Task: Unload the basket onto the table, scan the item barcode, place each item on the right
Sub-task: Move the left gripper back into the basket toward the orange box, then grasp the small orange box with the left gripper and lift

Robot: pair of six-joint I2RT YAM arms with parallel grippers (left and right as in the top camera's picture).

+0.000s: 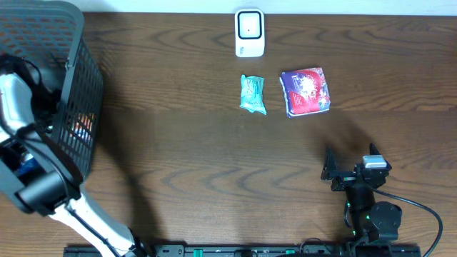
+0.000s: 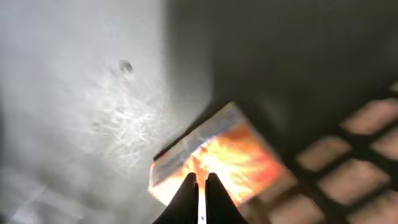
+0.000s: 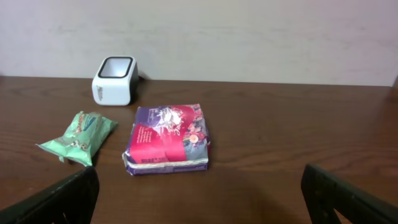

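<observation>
Left arm here. Right in front of my wrist cam, my left claw [image 2: 200, 179] is pinched shut on the near edge of an orange packet [image 2: 231, 155] down inside the basket [image 1: 71, 86] at the left end of the table [image 1: 178, 157], so that's where the thing to scan is. My guess is it's a light, soft pouch with glossy film, so probably a bit slippery and floppy rather than stiff. With only an edge between the fingers, I'd expect it to dangle and twist once it's off the floor. A flat seam looks like the safest spot to hold, and squeezing the middle might crush whatever's inside. Honestly the view is rough: it's blurry and full of glare, so I can't read any print or find the barcode, and I can't tell how much of the packet I've actually got. Behind it there's just pale basket floor and a bit of mesh wall on the right. From overhead, the mesh and my own arm hide most of the packet. Out on the table, my right claw [image 3: 199, 186] sits wide open at the near right, holding nothing. Further back are a green packet [image 1: 253, 94] and a purple packet [image 1: 305, 91] side by side, and the white scanner [image 1: 249, 33] is at the far edge.
</observation>
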